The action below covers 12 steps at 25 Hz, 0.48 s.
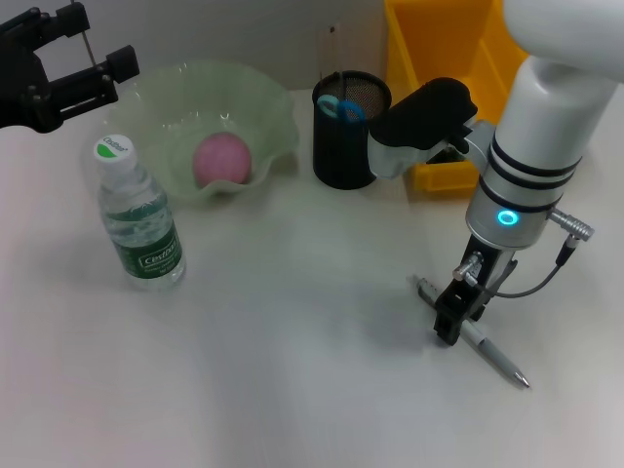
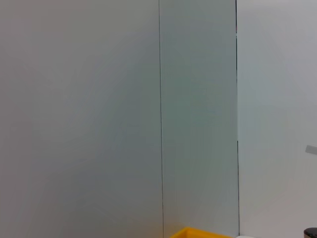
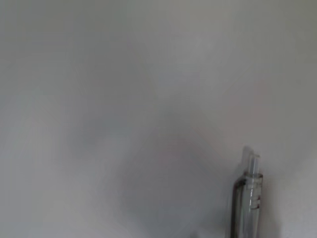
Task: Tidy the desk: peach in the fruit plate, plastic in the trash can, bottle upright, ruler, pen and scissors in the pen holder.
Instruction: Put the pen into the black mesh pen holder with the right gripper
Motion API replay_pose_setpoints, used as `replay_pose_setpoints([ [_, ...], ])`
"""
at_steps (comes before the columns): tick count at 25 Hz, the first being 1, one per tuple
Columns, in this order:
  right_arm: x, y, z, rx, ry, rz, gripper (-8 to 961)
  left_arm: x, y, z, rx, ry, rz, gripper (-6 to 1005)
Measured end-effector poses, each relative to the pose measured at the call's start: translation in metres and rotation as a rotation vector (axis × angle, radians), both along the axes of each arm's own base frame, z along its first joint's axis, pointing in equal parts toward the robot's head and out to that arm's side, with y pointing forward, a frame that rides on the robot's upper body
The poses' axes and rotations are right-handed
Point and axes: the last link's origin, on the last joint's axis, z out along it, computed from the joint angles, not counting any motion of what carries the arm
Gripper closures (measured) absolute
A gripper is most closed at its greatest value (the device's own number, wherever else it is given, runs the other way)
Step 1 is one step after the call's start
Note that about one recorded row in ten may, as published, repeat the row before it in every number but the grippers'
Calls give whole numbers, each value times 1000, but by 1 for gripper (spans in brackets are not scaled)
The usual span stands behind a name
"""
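Nearest on the desk (image 1: 244, 370) lies the pen (image 1: 492, 353), flat on the white top at the right, its tip pointing toward the near right edge and its other end running up and left. Over its middle stands the right gripper (image 1: 450, 327), pointing straight down with its dark fingers at the barrel; whether they have closed on the pen or only straddle it cannot be told from the head view, and the right wrist view gives only the pen's clear end against the bare surface. Farther back on the left the bottle (image 1: 139, 220) stands upright, white cap on top and green label facing forward, apart from everything else. Just behind it sits the fruit plate (image 1: 273, 112), its ruffled pale-green rim spread wide, with the peach (image 1: 221, 160) resting inside near the middle. Right of the plate and close beside it stands the pen holder (image 1: 341, 146), and the light-blue handles of the scissors (image 1: 341, 107) show above its rim inside the mesh. Beyond that, at the back right, is the trash can (image 1: 429, 49), partly hidden by the right arm; nothing inside it can be made out. Up in the far left corner the left gripper (image 1: 93, 63) hangs above the desk with its jaws spread apart and nothing between them.
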Motion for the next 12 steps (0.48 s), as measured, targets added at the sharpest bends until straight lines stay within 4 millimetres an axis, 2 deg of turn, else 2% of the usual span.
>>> replay_pose_setpoints([
  [7,-1,0,0,1,1,2,499,0,0,0,-1,-3,-1,194],
  [12,-1,0,0,2,0,1,598,0,-1,0,0,-9,-1,194],
])
